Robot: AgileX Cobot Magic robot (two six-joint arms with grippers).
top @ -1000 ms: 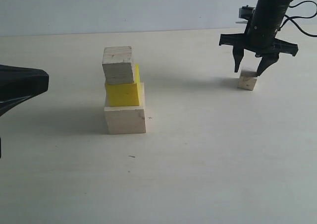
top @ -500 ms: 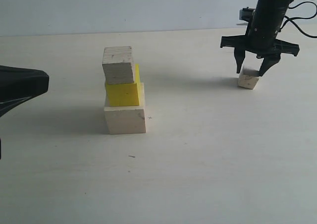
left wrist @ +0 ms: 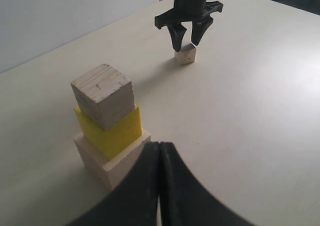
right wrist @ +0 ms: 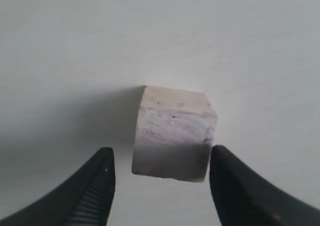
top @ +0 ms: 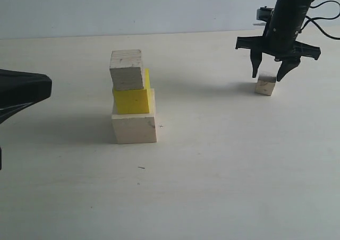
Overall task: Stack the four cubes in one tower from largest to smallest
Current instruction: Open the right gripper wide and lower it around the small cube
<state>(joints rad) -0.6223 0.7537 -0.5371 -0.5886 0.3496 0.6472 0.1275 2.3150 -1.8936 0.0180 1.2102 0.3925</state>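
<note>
The right arm's fingers [top: 255, 69] are hanging wide apart astride the small cube [top: 265, 86], touching neither face, seemingly lining up a grasp; that cube is sitting on the bench [top: 212, 160], well apart from the three-cube stack [top: 133, 102] awaiting it; the left arm's fingers [left wrist: 142, 186] are resting pressed together, empty.

Right gripper [top: 266, 75]: matte black, two tapering pointed fingers [top: 254, 62] under a horizontal crossbar; inner pads [right wrist: 95, 201] ribbed. Pale grey fitting [top: 263, 13] at wrist. Black cables [top: 324, 4] loop behind its arm [top: 289, 11]. Left gripper [left wrist: 160, 151]: glossy black, smooth curved fingers.
</note>
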